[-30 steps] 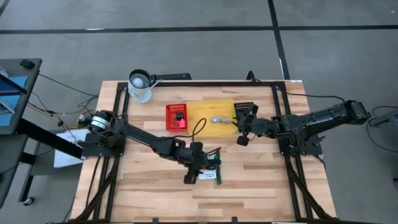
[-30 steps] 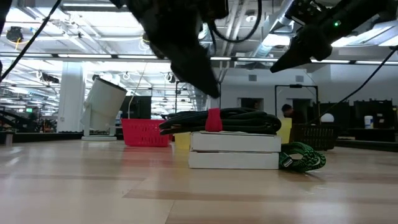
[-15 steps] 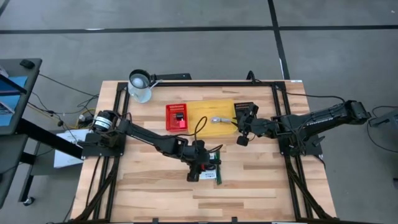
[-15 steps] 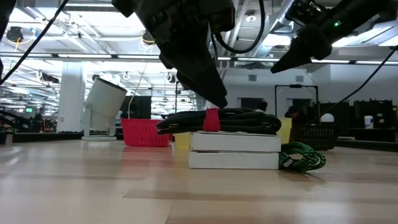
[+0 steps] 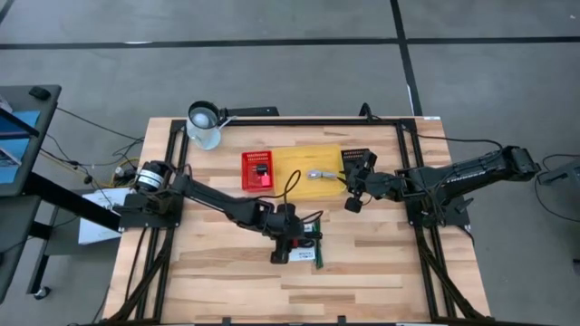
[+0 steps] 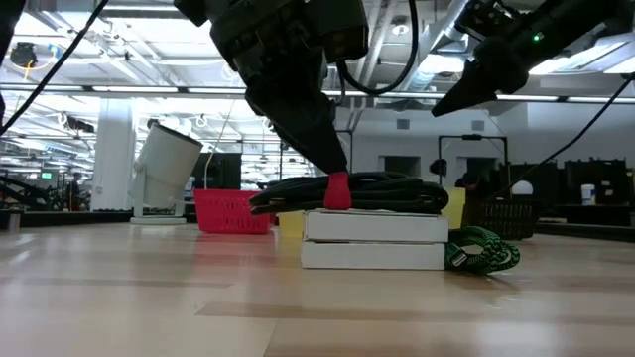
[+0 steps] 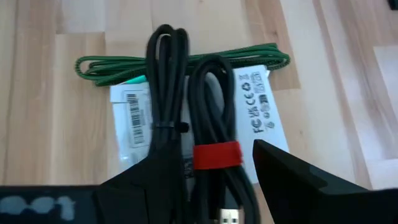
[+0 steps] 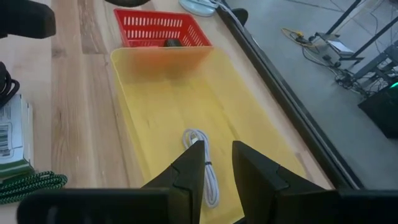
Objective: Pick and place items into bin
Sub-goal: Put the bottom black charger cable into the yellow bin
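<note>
Items for the bin sit stacked near the middle of the wooden surface (image 5: 227, 272): the white packet (image 7: 261, 115) lies flat, the green cable (image 7: 186, 62) is tucked against its right edge, and the coiled black cable (image 7: 211, 124) with its red band (image 7: 216, 155) rests on top. The yellow bin (image 8: 186, 99) stands well apart, already holding a white cable (image 8: 205, 165), with a red basket (image 8: 161, 28) touching it. The left hand (image 7: 214, 180) hangs low over the coil, fingers apart on either side of the red band.

Biggest risk, I judge: closing there could pinch the packet too, dragging the stack. Next, a loose loop may slip out and snag during lifting. Smaller: the right hand (image 8: 214, 165), fingers narrowly apart and holding nothing, hovers over the bin and could block the drop.
</note>
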You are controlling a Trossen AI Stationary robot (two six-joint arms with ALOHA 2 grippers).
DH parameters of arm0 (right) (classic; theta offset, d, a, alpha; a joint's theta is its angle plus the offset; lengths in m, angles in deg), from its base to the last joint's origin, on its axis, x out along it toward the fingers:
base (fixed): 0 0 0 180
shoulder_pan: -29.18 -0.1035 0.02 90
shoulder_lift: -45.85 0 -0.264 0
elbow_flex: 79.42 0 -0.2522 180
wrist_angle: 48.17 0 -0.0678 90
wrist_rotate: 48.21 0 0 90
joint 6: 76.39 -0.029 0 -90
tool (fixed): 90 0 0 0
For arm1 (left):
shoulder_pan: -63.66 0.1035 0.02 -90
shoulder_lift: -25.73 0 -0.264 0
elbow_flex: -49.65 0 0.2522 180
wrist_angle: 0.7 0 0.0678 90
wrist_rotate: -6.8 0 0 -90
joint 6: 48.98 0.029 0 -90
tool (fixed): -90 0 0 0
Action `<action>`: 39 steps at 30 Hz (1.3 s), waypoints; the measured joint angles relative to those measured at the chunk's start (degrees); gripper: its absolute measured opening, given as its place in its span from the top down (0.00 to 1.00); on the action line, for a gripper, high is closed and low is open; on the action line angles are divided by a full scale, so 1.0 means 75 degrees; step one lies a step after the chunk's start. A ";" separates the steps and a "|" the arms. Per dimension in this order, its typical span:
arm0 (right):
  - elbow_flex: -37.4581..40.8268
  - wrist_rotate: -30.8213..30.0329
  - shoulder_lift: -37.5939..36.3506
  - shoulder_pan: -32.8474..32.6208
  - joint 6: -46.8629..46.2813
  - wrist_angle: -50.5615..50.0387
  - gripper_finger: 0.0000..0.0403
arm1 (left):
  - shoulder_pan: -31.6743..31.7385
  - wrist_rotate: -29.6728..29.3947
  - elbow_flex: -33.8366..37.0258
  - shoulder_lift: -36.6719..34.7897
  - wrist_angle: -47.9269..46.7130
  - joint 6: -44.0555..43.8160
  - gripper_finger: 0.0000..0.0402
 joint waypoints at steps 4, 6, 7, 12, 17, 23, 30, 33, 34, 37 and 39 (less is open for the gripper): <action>0.0000 0.0001 0.0000 0.0000 -0.0028 -0.0002 0.81 | -0.0075 -0.0166 0.0000 0.0003 0.0000 0.0000 0.52; 0.0000 0.0001 0.0000 0.0000 -0.0058 -0.0003 0.81 | -0.0097 -0.0269 0.0000 0.0003 0.0000 0.0001 0.52; 0.0000 0.0001 0.0000 0.0000 -0.0058 0.0000 0.81 | -0.0102 -0.0273 0.0000 0.0003 0.0000 0.0000 0.52; 0.0000 0.0002 0.0000 0.0000 -0.0058 -0.0003 0.81 | -0.0105 -0.0294 0.0000 0.0003 0.0000 0.0000 0.52; 0.0000 0.0002 0.0000 0.0000 -0.0058 -0.0003 0.81 | -0.0152 -0.0301 0.0000 0.0003 0.0019 0.0011 0.52; 0.0000 0.0000 0.0000 0.0000 -0.0056 -0.0001 0.81 | -0.0300 -0.0402 -0.0006 0.0003 0.0115 0.0065 0.52; 0.0000 0.0000 0.0000 0.0000 -0.0058 -0.0003 0.81 | -0.0350 -0.0868 -0.0007 0.0009 0.0063 0.0135 0.52; 0.0000 0.0000 0.0000 0.0000 -0.0058 0.0000 0.81 | -0.0339 -0.0953 -0.0006 0.0019 0.0033 0.0207 0.52; 0.0000 0.0000 0.0000 0.0000 -0.0058 -0.0003 0.81 | -0.0340 -0.0953 -0.0007 0.0020 0.0027 0.0239 0.52; 0.0000 0.0000 0.0000 0.0000 -0.0058 0.0000 0.81 | -0.0347 -0.0950 -0.0008 0.0020 0.0032 0.0251 0.52; 0.0000 0.0000 0.0000 0.0000 -0.0058 -0.0003 0.81 | -0.0359 -0.0950 -0.0008 0.0020 0.0025 0.0254 0.52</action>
